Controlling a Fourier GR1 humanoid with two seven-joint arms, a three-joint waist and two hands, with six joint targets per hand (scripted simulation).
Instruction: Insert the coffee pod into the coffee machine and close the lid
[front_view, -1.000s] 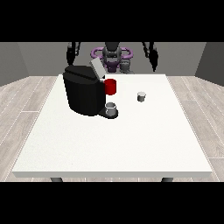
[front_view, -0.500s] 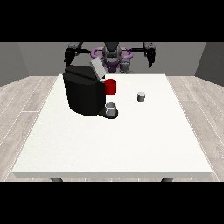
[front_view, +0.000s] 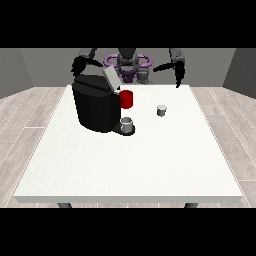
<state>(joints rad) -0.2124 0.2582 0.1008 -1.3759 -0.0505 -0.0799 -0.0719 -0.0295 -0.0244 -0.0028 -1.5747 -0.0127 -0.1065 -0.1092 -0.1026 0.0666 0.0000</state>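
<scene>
A black coffee machine (front_view: 95, 106) stands on the white table (front_view: 130, 160) at the left, its grey lid (front_view: 111, 77) tilted up. A red part (front_view: 126, 99) shows at its front, and a grey cup (front_view: 127, 124) sits on its drip base. The small grey coffee pod (front_view: 161, 110) stands on the table to the right of the machine. The hand at the view's right (front_view: 178, 75) hangs above the table's far edge, well behind the pod. Behind the machine's top, the hand at the view's left (front_view: 78, 67) is raised.
The robot's torso (front_view: 128, 64) with purple rings is behind the table's far edge. Wooden floor surrounds the table. The table's near half is bare white surface.
The arm at the view's right has swung inward and lower toward the table. The hand at the view's right has come down near the far edge. The pod and machine have not moved.
</scene>
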